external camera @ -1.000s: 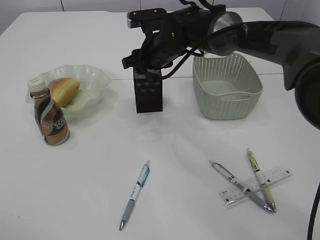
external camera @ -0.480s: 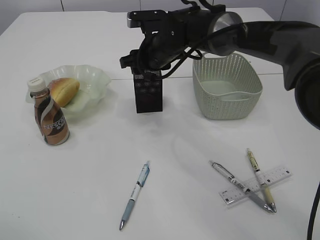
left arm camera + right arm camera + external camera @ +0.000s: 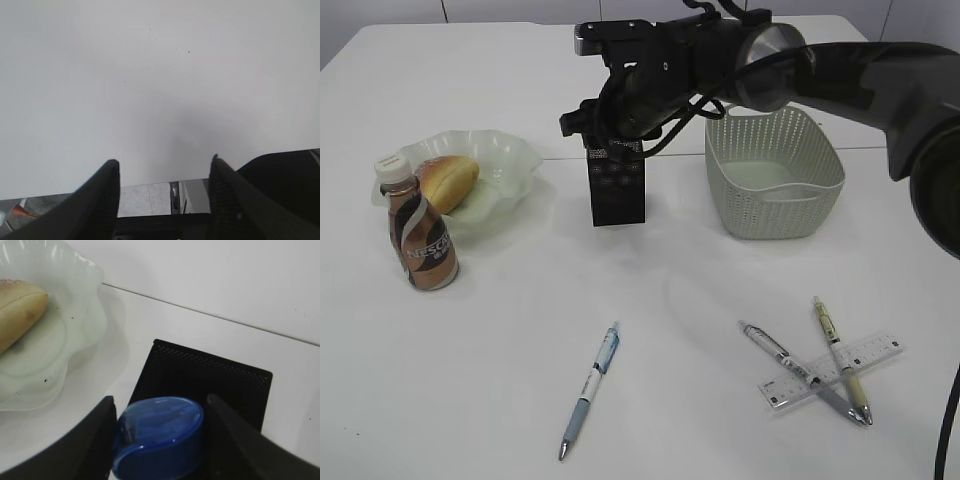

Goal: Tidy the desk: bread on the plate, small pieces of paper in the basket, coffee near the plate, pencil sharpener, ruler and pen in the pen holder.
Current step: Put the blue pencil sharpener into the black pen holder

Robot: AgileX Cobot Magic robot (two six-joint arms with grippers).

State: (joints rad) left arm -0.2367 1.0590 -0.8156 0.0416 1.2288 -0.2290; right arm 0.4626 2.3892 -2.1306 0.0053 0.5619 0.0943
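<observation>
Blue pencil sharpener (image 3: 159,435) above black pen holder (image 3: 202,382).

Black mesh pen holder (image 3: 616,188); blue sharpener (image 3: 160,437) (glossy) — pale green plate (image 3: 510,160); brown, white-swirled coffee (image 3: 418,232).

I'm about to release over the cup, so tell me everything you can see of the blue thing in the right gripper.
The blue object, probably the pencil sharpener, is a rounded glossy plastic piece, deeper blue at its lower rim and streaked paler on top. It sits between the two black fingers of the right gripper, directly above the open mouth of the black mesh pen holder. Its underside is hidden. In the exterior view the arm covers it.
</observation>
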